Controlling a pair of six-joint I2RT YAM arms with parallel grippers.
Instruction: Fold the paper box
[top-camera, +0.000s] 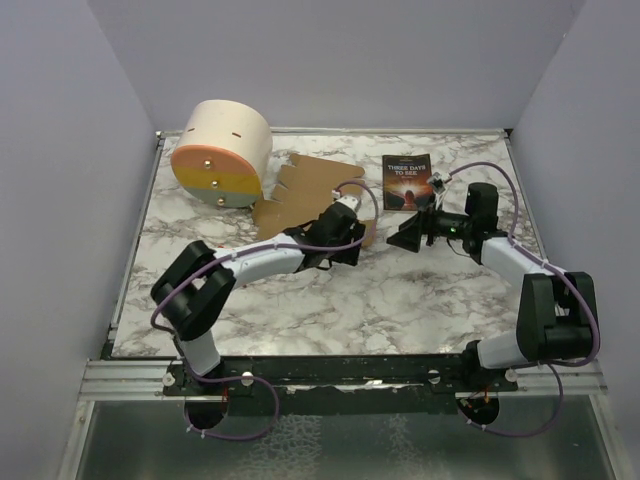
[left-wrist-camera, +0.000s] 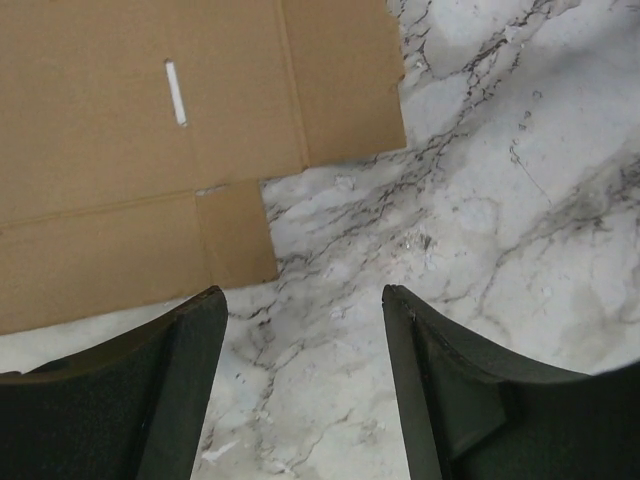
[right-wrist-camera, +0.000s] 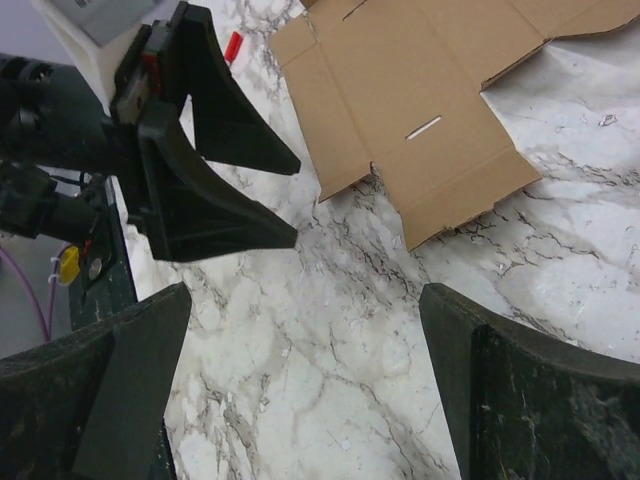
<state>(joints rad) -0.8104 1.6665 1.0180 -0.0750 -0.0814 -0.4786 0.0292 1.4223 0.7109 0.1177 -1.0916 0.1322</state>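
So yeah, we're basically at square one here. The paper box (top-camera: 305, 185) is a flat die-cut sheet lying on the marble table (top-camera: 300, 300), upper middle of the top view. It sits just right of the big cream cylinder (top-camera: 222, 150) and left of the dark paperback (top-camera: 407, 181). We can't tell if the sheet actually touches the cylinder.

Both wrist views show the creases and a little slot (left-wrist-camera: 176, 92) cut in the main panel. As far as we can see, not one flap is lifted and no tab is tucked.

The left gripper (left-wrist-camera: 300, 292) hangs over bare marble right at the sheet's near corner, at the bottom of its own view. Its jaws are apart with nothing between them, and the cardboard starts just up and left of the fingertips. The right gripper (right-wrist-camera: 305, 290) is spread wide too and also has nothing in it. It points at the sheet's edge from the other side, with cardboard in the upper right of its frame.

Our read: nothing is folded yet. Raising the walls, tucking the tabs and closing the lid are all left to do.
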